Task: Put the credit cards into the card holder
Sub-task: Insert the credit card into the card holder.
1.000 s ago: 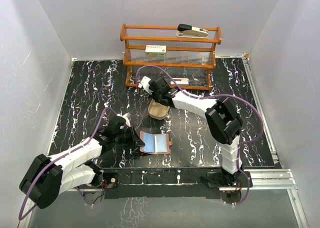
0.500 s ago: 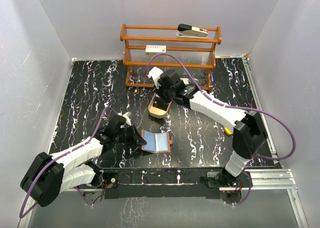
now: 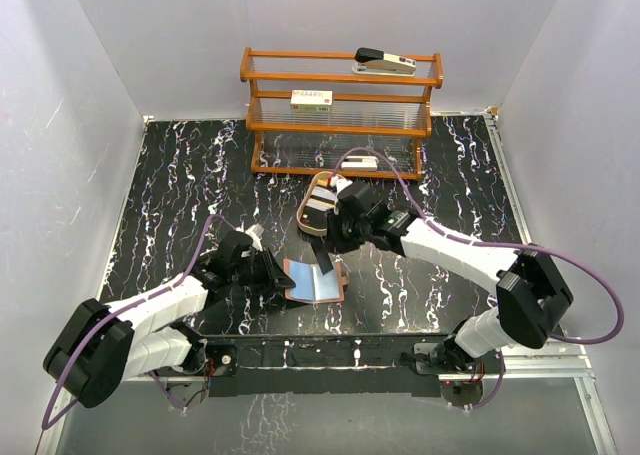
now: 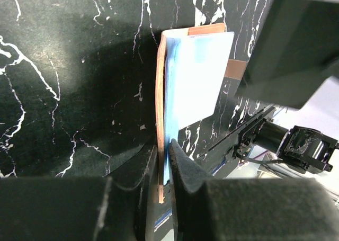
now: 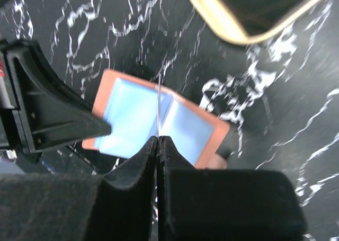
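Pinching a thin card [image 5: 159, 103] edge-on between clenched fingers, the right gripper [image 5: 159, 140] hung over the fold of the open wallet [image 5: 127, 119], which lay at the centre of the frame on the black marbled table [image 5: 106, 34]. The left gripper [image 3: 277, 275] was clamped on the wallet's left flap. More cards [image 3: 321, 200] lay in the oval tray [image 3: 311, 227] just above the wallet in the overhead view.
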Controlling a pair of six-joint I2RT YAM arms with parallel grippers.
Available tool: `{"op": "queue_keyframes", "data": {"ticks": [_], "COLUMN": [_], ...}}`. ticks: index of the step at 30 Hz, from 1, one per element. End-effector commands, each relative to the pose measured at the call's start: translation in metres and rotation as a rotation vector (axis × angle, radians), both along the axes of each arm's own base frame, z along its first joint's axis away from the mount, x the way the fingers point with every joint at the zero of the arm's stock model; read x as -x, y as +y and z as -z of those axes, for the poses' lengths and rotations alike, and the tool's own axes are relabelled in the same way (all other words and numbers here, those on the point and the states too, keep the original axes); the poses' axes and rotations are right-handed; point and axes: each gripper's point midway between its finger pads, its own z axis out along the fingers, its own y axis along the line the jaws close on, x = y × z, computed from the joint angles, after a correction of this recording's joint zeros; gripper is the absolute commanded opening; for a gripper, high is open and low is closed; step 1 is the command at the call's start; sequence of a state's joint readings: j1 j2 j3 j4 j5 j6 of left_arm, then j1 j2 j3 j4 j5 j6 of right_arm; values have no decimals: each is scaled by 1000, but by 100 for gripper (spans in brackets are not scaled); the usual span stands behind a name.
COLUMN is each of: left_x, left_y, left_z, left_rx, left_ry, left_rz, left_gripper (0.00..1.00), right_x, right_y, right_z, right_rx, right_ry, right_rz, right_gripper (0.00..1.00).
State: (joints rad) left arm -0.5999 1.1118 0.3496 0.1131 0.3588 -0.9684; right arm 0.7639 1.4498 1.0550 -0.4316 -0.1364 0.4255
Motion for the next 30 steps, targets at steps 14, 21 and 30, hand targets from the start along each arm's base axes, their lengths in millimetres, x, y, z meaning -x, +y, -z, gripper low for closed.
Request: {"op": "queue_keyframes", "data": {"ticks": [14,21,30], "left_x": [10,11,12], "left_y": [17,24,25], "left_z": [18,20,22], "left_rx": [-112,-143,-144], "left_ry": [25,13,12], "left_rz": [13,-1,6], "left_gripper": [34,34,1], "right_x": [30,34,35], "right_y": [6,-3,-8], "right_z": [57,80,85], "right_rx": [-121,-87,-93], "right_ry": [207,234,250], "right_rz": [137,164,174], "right_gripper": [0,0,0]}}
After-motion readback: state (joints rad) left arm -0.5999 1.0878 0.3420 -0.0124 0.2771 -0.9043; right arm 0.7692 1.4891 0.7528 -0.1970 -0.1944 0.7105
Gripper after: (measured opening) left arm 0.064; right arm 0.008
